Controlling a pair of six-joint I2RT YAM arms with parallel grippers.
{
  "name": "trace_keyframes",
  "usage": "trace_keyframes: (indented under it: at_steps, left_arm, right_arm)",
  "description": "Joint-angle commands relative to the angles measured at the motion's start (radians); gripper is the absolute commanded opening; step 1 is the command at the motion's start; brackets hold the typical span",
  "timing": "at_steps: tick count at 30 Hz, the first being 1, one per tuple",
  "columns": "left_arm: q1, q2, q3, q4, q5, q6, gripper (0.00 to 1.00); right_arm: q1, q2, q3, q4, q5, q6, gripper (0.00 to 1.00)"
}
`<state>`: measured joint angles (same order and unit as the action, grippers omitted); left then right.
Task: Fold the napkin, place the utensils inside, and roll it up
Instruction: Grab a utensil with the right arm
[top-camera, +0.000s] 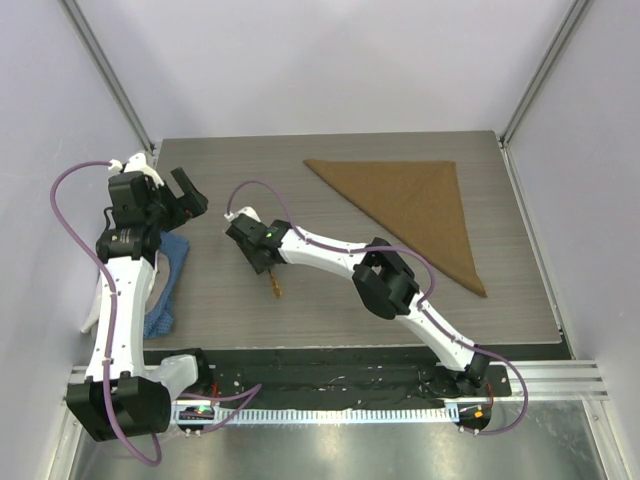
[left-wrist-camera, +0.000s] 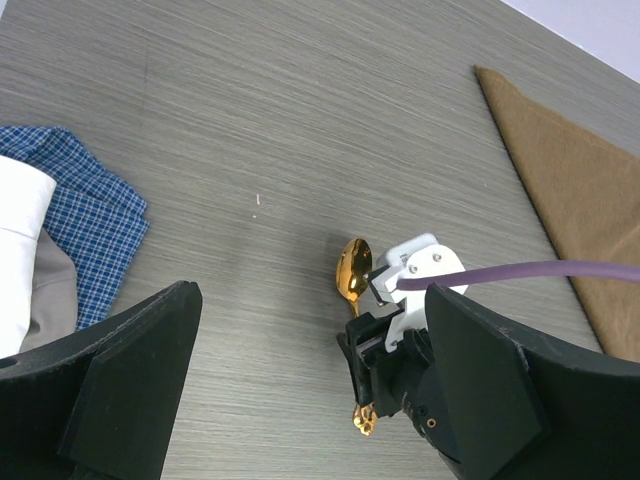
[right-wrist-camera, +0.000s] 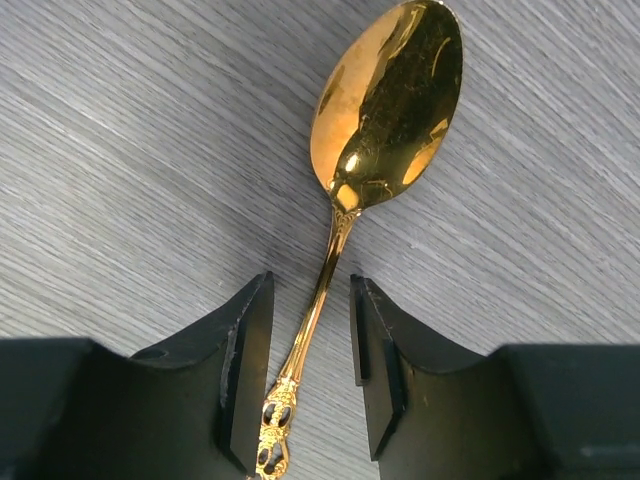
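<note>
The tan-brown napkin (top-camera: 410, 205) lies folded into a triangle at the table's back right; its corner shows in the left wrist view (left-wrist-camera: 585, 190). The gold spoon (right-wrist-camera: 390, 100) lies flat on the table left of centre, bowl pointing away from me (left-wrist-camera: 353, 270); only its handle end shows in the top view (top-camera: 275, 287). My right gripper (right-wrist-camera: 310, 290) is down at the table, open, with its fingers on either side of the spoon's thin handle and a gap on both sides (top-camera: 262, 262). My left gripper (top-camera: 185, 195) is open and empty, raised at the far left (left-wrist-camera: 310, 330).
A blue checked cloth (top-camera: 165, 290) lies at the left edge under my left arm, with a white cloth (left-wrist-camera: 20, 230) on it. Grey wood-grain table (top-camera: 330, 300) between the spoon and the napkin. White walls and metal posts (top-camera: 110, 80) surround the table.
</note>
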<state>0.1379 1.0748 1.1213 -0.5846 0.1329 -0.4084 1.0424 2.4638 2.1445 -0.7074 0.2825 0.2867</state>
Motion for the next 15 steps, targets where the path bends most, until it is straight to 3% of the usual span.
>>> trace_keyframes:
  at_steps: [1,7,8,10,15]
  left_arm:
    - [0.003,-0.027,0.000,0.016,0.016,0.006,1.00]
    - [0.003,-0.027,0.000,0.014,0.011,0.008,1.00]
    - [0.003,-0.027,-0.002,0.014,0.011,0.010,1.00]
    - [0.003,-0.026,0.000,0.014,0.011,0.010,1.00]
    - [0.003,-0.027,-0.002,0.014,0.013,0.010,1.00]
  right_arm:
    - [0.001,0.023,0.000,-0.079,0.060,-0.009,0.40]
    - [-0.001,0.021,-0.046,-0.089,0.037,-0.023,0.21]
    - [-0.007,0.020,-0.057,-0.090,0.026,-0.027,0.10]
    - [-0.019,0.014,-0.096,-0.090,0.000,-0.050,0.01]
    - [-0.067,-0.113,-0.265,-0.014,-0.023,-0.130,0.01]
